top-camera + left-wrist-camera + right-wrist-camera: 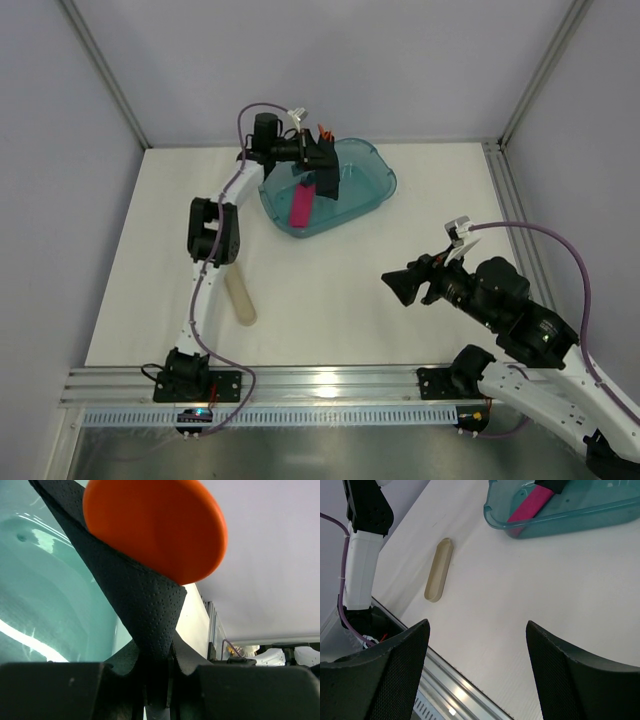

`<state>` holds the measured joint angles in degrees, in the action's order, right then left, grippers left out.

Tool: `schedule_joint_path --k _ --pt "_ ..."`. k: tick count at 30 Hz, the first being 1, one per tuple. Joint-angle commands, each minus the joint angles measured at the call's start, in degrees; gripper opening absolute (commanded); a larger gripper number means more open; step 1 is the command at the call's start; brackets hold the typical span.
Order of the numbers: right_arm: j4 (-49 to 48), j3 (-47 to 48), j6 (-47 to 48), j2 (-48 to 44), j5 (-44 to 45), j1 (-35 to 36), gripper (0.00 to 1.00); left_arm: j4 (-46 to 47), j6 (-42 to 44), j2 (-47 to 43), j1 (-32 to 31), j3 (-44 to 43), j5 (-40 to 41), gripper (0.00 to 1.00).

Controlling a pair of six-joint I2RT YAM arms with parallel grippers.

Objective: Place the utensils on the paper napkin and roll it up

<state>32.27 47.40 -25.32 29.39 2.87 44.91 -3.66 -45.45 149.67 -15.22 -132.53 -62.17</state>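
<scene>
The left hand (316,160) is stretched out over the far part of the teal translucent tub (372,185), clenched on the black paper napkin (328,178). In the left wrist view its two fingers (220,690) pinch a narrow gathered end of the dimpled sheet. From there the napkin widens away from the hand into a folded wedge.

An orange utensil (155,525) sits in that wedge. Its broad rounded end fills the top of the wrist view, and its handle is hidden inside the paper. From above, thin orange tips show just past the hand, pointing toward the back wall. How many pieces are wrapped there cannot be told. The napkin's loose part hangs down into the tub, its long axis running roughly top to bottom in the overhead view.

A pink flat bar (301,206) lies in the tub, long axis nearly the same way. A pale beige shallow, long tray lies on the white worktop (350,270) beside the left arm.

The right hand (395,287) hovers above the worktop, well apart from the tub, fingers spread and holding nothing.
</scene>
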Motion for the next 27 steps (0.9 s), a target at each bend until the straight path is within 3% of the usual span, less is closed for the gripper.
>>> schedule_joint_path --k 1,3,7,13,19,27 --pt "-0.28 -0.64 1.06 -0.38 0.38 0.09 0.78 5.94 -2.27 0.37 -1.39 -0.64 -2.69 0.00" --pt "-0.45 -1.16 1.06 -0.56 0.38 0.09 0.78 4.90 0.34 -0.25 -2.35 0.95 -2.25 0.00" --pt "-0.81 -1.87 1.06 -0.82 0.38 0.09 0.78 -6.76 9.14 -0.69 -3.93 1.83 0.64 0.00" --pt "-2.12 -2.66 1.24 -0.38 -0.41 0.01 0.79 -12.85 17.75 -4.64 -4.81 8.69 4.34 0.00" --pt "-3.80 -3.80 1.15 0.14 -1.73 0.09 0.79 -18.57 22.16 -5.52 -5.08 11.50 4.78 0.00" --pt "-4.67 -4.68 1.24 0.58 -2.08 0.01 0.79 -24.29 25.41 -2.54 -6.04 7.81 5.39 0.02"
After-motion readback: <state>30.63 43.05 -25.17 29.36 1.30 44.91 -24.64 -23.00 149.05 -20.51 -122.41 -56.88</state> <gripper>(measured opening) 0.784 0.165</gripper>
